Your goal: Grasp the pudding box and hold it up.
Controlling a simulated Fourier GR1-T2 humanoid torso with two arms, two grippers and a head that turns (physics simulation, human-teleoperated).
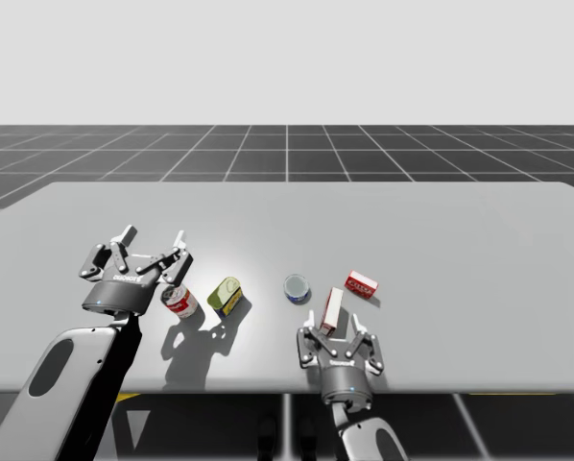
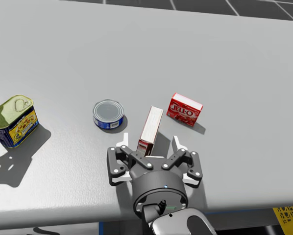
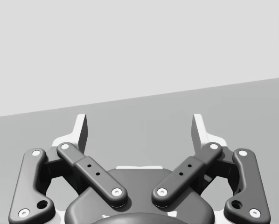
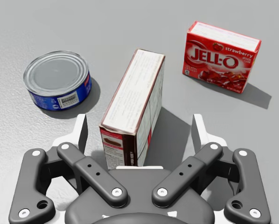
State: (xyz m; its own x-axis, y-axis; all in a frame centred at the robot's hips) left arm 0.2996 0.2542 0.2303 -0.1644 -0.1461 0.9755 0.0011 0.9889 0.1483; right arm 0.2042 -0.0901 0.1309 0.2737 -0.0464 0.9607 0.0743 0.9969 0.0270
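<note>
PRE-GRASP AT THE TABLE (image 1: 431,221): My right gripper (image 4: 139,133) sits low w/ its fingers spread wide, straddling the near end of the narrow brown-and-white cardboard pudding box (image 4: 135,100). Neither finger appears to touch it, so nothing is pinched yet.

The box stands on a long thin edge just beside the flat round blue metal tin (image 4: 58,79). It is on the side of that tin where the flat red cardboard box (image 4: 222,56) lies further off.

Its long axis lies level along the table. It runs from btw. the fingers straight away from the gripper, w/ the far end swung slightly away from the blue tin. The broad faces look sideways, one at each finger, white edge up.

Step in hand, as judged: gripper in place, squeeze not begun. The next move likely calls for closing evenly across the thin width, so the box isn't twisted or tipped, then a straight lift.

My left gripper (image 1: 155,240) is well apart from the blue tin, beyond a yellow-green rectangular tin (image 1: 227,295) and a red-and-white round can (image 1: 179,302). It hangs w/ fingers spread, holding nothing.
</note>
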